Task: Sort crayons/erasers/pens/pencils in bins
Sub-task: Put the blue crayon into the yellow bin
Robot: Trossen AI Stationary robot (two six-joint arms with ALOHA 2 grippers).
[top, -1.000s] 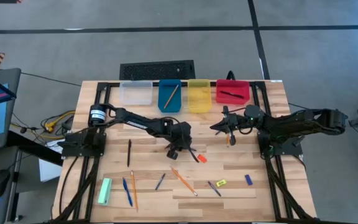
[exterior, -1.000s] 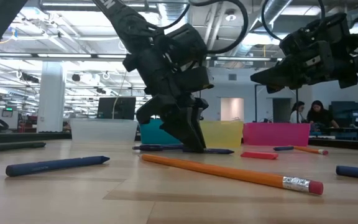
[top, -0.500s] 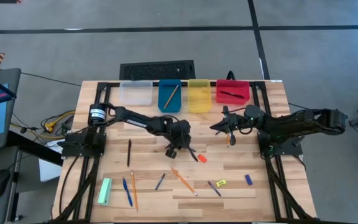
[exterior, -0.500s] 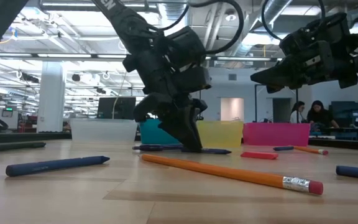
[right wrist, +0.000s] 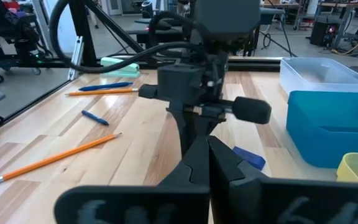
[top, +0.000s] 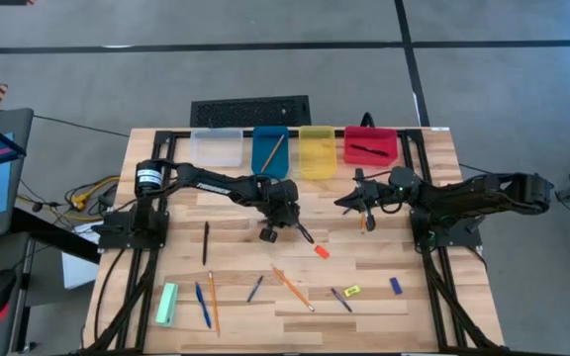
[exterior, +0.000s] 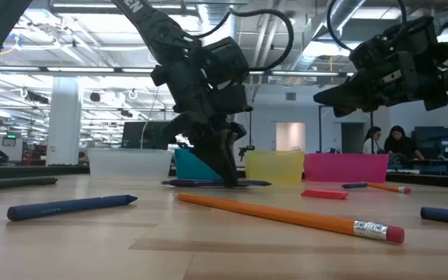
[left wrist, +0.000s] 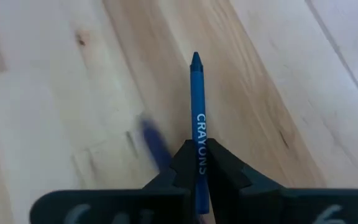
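We grip a crayon mid-table.
Our left gripper (left wrist: 199, 163) clamps the blue crayon (left wrist: 197, 106); our right gripper (top: 348, 202) hovers, fingers together.

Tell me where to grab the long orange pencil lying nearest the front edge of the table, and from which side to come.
Grip the orange pencil at mid-shaft, coming straight down from above with the fingers set across its length. It lies flat and diagonal on the table, thin and round, so a side approach would likely roll it. Its middle looks free: the dark pen lies apart from it.

The word "CRAYONS" runs in white capitals along a blue crayon (left wrist: 197, 118) lying over a wooden table (left wrist: 278, 74); nothing else is legible.
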